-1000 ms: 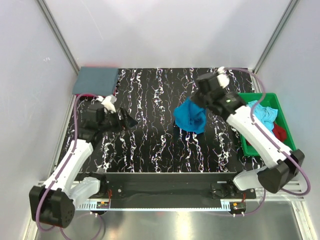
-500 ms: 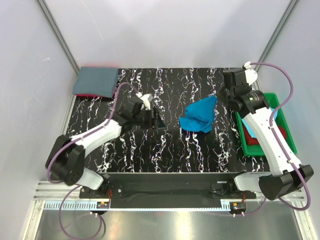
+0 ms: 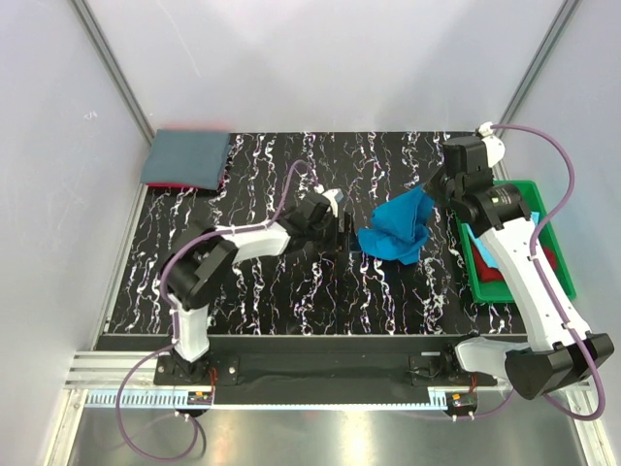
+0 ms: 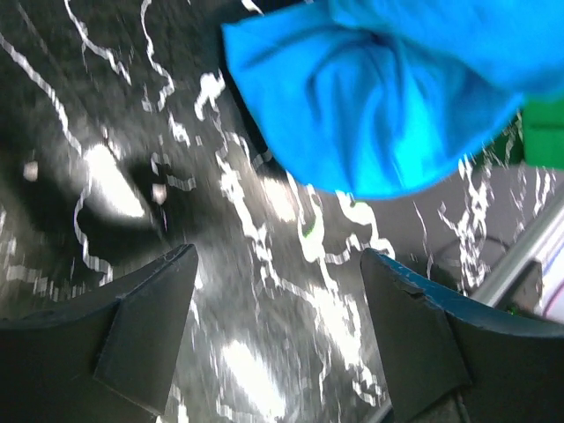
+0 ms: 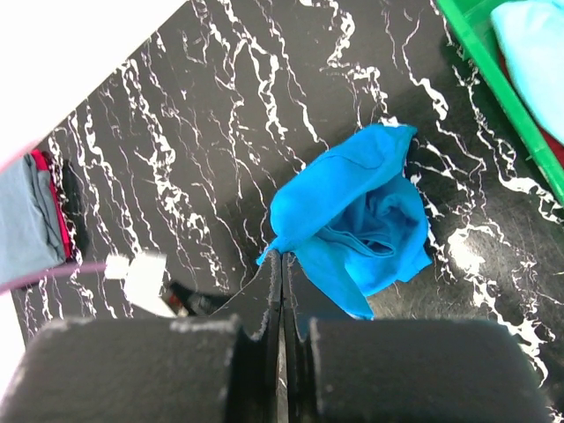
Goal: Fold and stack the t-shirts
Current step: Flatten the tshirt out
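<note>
Cloth is the whole difficulty at this step: the turquoise shirt (image 3: 393, 236) hangs in a crumpled bunch over the middle-right of the table (image 3: 272, 291), one corner pinched in the tightly clenched right gripper (image 3: 427, 194). Whether its lowest fold touches the surface is hard to tell. The left gripper (image 3: 343, 231) sits just beside the bunch on its left, jaws spread wide and holding nothing; from its own camera the shirt fills the space ahead of it. The aim now, as I judge it, is a second hold so the shirt can be drawn flat before any fold. The left gripper should go for a single outer edge or a hem corner, not the thick knot of folds in the middle, since closing on several layers would keep the bunch bunched. The right gripper ought to keep the corner raised and steady so the fabric hangs clear and an edge shows itself. Once both grips are sure, pull apart gently and lay it down on open table, away from the green tray (image 3: 519, 183) with the light aqua shirt (image 5: 538, 53), and from the folded grey-blue shirt (image 3: 186, 157) at the far left corner.
</note>
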You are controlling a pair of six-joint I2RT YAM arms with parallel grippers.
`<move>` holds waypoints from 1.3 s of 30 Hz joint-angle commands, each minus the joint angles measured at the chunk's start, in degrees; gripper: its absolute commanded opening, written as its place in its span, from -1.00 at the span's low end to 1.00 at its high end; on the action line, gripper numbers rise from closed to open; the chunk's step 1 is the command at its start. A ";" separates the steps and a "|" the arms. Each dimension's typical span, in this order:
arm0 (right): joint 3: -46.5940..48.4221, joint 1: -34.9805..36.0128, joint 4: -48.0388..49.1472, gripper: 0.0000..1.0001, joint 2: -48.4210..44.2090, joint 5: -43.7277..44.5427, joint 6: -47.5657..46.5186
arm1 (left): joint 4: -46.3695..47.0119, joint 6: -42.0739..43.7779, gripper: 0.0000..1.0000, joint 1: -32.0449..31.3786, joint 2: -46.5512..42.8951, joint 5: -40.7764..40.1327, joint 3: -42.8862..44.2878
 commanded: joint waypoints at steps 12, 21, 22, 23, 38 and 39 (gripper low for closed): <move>-2.38 -0.88 3.93 -1.00 -4.14 -1.42 -0.40 | 7.60 -9.05 -0.42 -2.50 14.21 0.03 13.52; 11.75 -3.52 -1.15 -1.00 0.51 5.24 -3.56 | -16.45 2.52 -1.00 4.60 -8.61 -10.93 14.93; 15.51 -4.57 -1.86 -1.00 1.13 7.78 -4.18 | -19.09 3.50 -1.00 5.58 -14.56 -13.04 14.75; 17.03 -5.27 -2.31 -1.00 1.92 9.02 -5.57 | -23.29 4.29 -1.00 8.03 -17.40 -15.59 14.40; 22.60 -13.37 -4.86 -1.00 2.38 -2.03 -6.47 | -36.09 8.88 -1.00 21.76 -40.36 -11.32 4.14; 20.14 -13.45 -4.77 -1.00 1.41 -2.56 -6.47 | -35.56 8.00 -0.99 21.41 -41.76 -11.13 -1.63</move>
